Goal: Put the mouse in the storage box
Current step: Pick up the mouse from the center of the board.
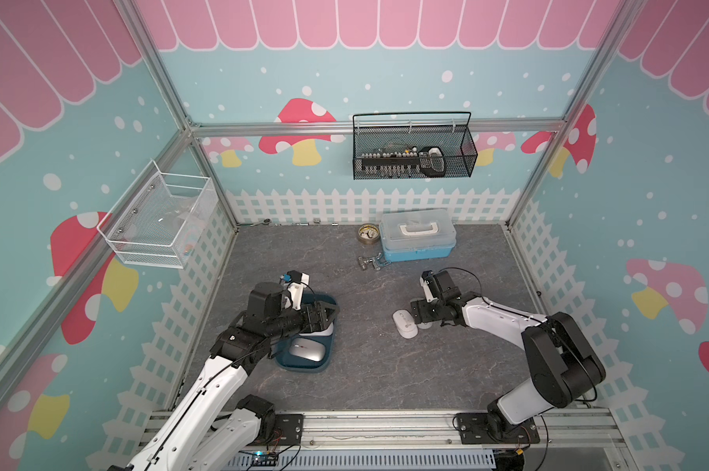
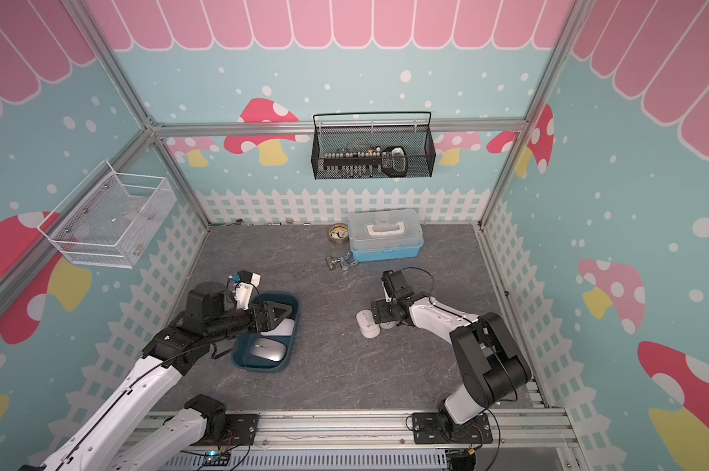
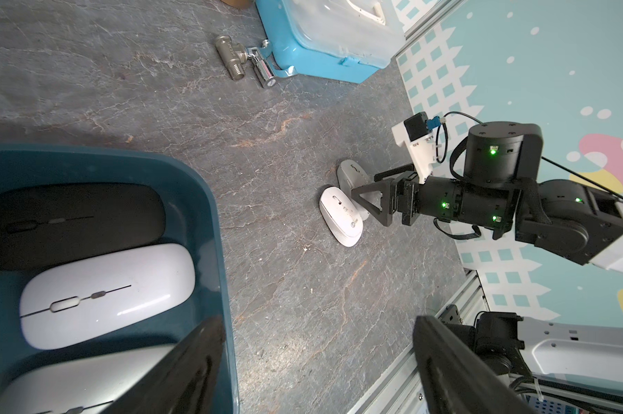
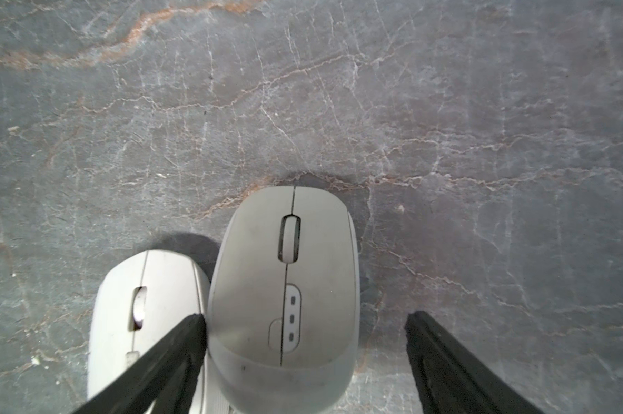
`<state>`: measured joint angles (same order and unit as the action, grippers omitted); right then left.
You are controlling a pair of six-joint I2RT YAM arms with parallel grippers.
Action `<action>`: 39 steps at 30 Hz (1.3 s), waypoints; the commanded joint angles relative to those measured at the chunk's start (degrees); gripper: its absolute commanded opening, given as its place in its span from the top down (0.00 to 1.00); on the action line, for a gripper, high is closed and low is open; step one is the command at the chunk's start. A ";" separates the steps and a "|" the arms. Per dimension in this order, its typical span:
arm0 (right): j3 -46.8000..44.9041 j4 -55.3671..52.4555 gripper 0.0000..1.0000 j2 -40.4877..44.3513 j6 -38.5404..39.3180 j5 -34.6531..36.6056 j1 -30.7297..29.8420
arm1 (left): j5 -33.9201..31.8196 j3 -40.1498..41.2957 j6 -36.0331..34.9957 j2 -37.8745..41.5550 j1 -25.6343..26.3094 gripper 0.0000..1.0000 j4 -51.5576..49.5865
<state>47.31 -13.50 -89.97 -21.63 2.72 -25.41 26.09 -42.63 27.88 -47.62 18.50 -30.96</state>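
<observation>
- The storage box (image 1: 302, 368), a shallow dark teal plastic tray with rounded corners, lies on the grey marbled surface (image 1: 365, 367).
- It already holds three mice side by side: a flat black one (image 3: 70, 222), a glossy white one (image 3: 105, 297) and a silver one (image 1: 306, 351).
- My left gripper (image 3: 319, 322) hangs over the end of the box farther from the arm bases. Its fingers are wide, with nothing between them.
- Two more mice lie on the surface well apart from the box, on its right-arm side, pressed close together. One is a pale grey rounded mouse (image 4: 285, 286); the other is a smaller white mouse (image 4: 141, 322), on the side nearer the box.
- My right gripper (image 4: 306, 317) is down at this pair, fingers wide and astride the grey mouse.
- One finger (image 4: 170, 355) sits in the seam between the two mice, against the grey one's flank. The other finger (image 4: 442, 362) stands clear of it.
- Beyond the box, toward the back wall, sits a light blue plastic case with a translucent lid (image 1: 418, 236).
</observation>
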 commanded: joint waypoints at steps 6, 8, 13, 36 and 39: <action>-2.49 -0.45 0.11 -1.60 -2.72 4.58 1.26 | -1.08 0.71 0.07 -0.37 0.39 0.13 0.66; -2.38 -0.07 0.12 -1.95 -2.40 2.70 1.26 | -1.26 0.71 0.07 -0.37 0.59 0.13 0.64; -2.19 0.40 0.15 -3.05 -1.59 1.16 1.24 | -1.59 0.71 0.25 -0.20 0.90 0.13 0.65; -4.89 7.27 0.60 13.07 1.84 -4.34 1.06 | -2.64 0.71 0.86 -0.30 3.06 0.13 0.38; -7.47 10.82 0.61 20.70 3.34 -6.52 1.02 | -0.76 0.28 0.39 -0.96 3.08 0.14 0.47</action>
<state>41.60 -7.75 -74.70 -20.49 -1.45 -24.36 23.90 -42.61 28.27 -48.12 21.30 -30.96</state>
